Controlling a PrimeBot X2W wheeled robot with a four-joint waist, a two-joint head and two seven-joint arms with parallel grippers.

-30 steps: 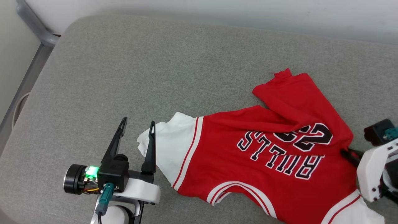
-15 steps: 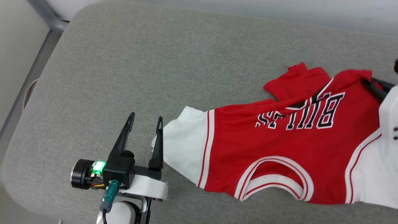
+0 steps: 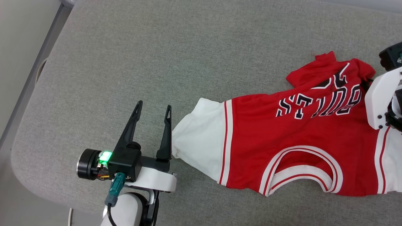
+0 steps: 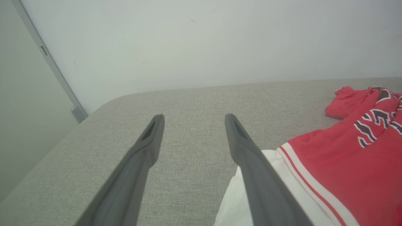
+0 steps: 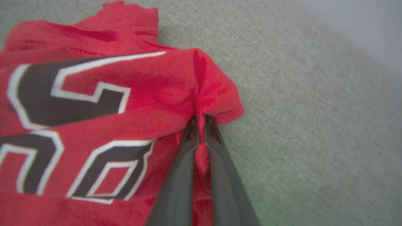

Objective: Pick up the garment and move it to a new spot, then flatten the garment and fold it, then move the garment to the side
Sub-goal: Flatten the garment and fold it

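And here's the garment (image 3: 282, 150), the red jersey, stretched out across the right half of the grey padded surface (image 3: 157, 62), lettered side up; BULLS reads upside down from the head camera, with the number bunched up just beyond it; one white sleeve (image 3: 201, 135) points left; the striped neckline (image 3: 301, 169) sits toward the near edge. The right end effector (image 5: 201, 119) has its two dark fingers pinched together on a fold of red cloth at the far right end of the jersey, right beside the big black digits; the cloth puckers up around the tips, and a strip of red shows between the fingers. Over on the left, the left end effector (image 3: 154, 105) sits with its fingers spread wide, nothing between them but grey padding; its inner finger (image 4: 251, 163) lies right along the edge of the white sleeve, though whether it's actually touching I can't tell; a pale wall (image 4: 201, 47) rises behind the pad.
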